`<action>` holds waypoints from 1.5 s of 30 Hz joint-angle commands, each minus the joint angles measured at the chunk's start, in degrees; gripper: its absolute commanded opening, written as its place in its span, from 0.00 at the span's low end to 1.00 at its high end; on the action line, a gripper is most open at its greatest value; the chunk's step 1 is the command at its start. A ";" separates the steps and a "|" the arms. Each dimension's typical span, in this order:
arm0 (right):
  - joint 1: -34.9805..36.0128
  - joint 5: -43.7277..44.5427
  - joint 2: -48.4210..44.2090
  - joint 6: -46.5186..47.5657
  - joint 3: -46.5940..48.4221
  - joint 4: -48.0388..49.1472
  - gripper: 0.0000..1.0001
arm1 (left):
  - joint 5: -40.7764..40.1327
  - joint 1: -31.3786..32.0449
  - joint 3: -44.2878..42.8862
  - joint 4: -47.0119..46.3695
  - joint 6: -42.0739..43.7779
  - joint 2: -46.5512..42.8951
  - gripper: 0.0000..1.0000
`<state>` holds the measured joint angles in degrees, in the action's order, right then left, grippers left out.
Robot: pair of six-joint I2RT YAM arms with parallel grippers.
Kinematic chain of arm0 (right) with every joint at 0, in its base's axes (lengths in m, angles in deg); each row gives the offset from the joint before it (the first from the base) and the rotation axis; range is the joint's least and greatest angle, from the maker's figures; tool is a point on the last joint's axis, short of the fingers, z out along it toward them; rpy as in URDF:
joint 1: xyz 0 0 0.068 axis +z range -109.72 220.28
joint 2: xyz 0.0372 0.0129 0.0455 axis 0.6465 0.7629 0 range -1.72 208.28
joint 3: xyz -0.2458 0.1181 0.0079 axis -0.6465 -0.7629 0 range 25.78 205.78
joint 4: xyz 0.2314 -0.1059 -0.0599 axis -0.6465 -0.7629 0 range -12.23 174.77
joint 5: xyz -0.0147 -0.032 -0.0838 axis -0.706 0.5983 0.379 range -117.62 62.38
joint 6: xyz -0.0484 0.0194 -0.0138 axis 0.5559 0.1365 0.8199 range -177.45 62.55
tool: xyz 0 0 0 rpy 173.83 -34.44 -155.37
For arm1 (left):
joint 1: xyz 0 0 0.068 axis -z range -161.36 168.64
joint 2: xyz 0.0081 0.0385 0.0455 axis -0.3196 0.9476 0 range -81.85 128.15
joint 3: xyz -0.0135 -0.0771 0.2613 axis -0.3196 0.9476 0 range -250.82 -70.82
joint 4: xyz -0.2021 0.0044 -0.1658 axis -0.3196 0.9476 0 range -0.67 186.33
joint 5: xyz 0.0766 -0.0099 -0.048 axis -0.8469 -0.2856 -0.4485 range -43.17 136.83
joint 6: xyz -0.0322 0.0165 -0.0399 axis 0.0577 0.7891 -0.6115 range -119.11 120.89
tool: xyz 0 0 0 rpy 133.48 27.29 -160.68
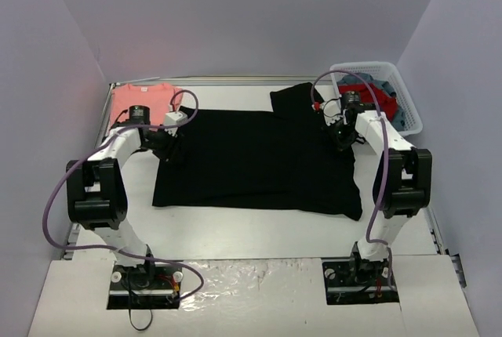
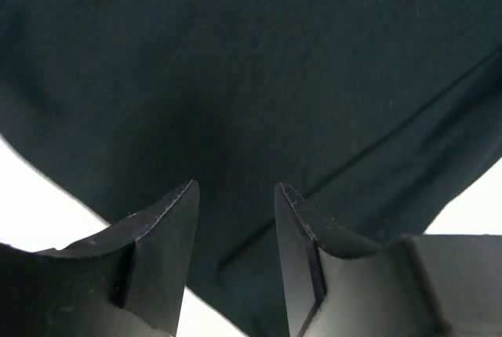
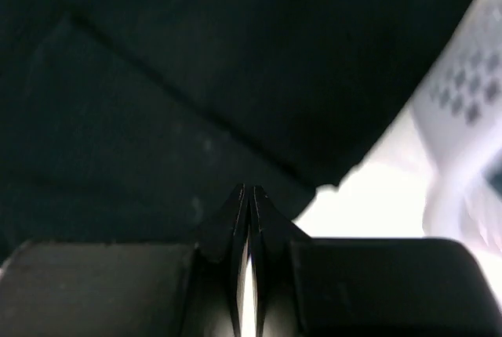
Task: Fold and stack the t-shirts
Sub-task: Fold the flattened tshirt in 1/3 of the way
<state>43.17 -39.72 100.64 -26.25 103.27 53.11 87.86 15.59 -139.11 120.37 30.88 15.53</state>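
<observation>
- The black t-shirt [image 1: 259, 161] lies spread across the middle of the top view on the white table [image 1: 259, 231], with one sleeve reaching toward the upper right.
- The salmon-pink t-shirt [image 1: 145, 100] lies in the upper left, near the black one's upper left corner.
- The left gripper [image 2: 235, 190] hangs at the black shirt's left edge with its jaws spread; dark cloth shows through the gap.
- The right gripper [image 3: 249, 192] sits at the black shirt's right edge, jaws pressed together. Whether any cloth is nipped between them cannot be told.
- A white basket [image 1: 365, 66] stands at the upper right, holding blue and red cloth.
</observation>
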 commanded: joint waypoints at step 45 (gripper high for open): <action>0.88 6.91 12.08 0.26 -2.33 0.63 0.00 | -20.99 7.88 4.21 -0.55 -6.62 5.02 0.13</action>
<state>44.38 -32.92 113.89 -26.38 105.74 60.35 67.71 22.93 -138.31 113.25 22.01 22.98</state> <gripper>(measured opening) 0.001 0.130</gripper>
